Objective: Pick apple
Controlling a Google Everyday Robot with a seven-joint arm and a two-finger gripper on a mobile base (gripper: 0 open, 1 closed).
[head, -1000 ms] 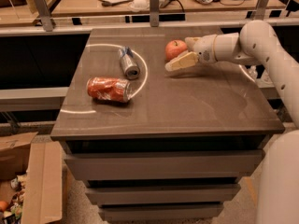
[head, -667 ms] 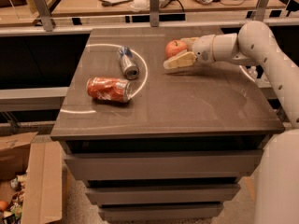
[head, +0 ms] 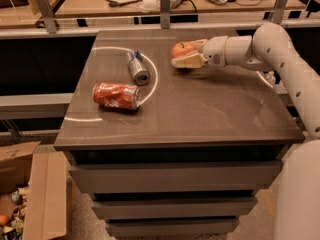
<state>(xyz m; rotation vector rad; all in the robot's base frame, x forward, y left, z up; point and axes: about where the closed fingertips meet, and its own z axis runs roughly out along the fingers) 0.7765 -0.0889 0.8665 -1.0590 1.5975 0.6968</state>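
Note:
The apple (head: 180, 48), small, round and reddish-orange, is at the far right-centre of the dark tabletop (head: 200, 109). My gripper (head: 183, 54) reaches in from the right and is closing on it. One cream finger (head: 188, 61) lies against its near side and the other is behind it. The white arm (head: 260, 49) runs off to the right edge.
A crushed red soda can (head: 116, 95) lies on its side at the left of the table. A silver can (head: 137, 67) lies behind it, inside a white painted arc. Drawers are below the tabletop. A cardboard box (head: 30, 194) stands on the floor at the left. A railing and cluttered desks are behind.
The gripper has shifted slightly left and away, and its near finger has come in against the apple. The apple has moved a little with it. The cans have not moved.

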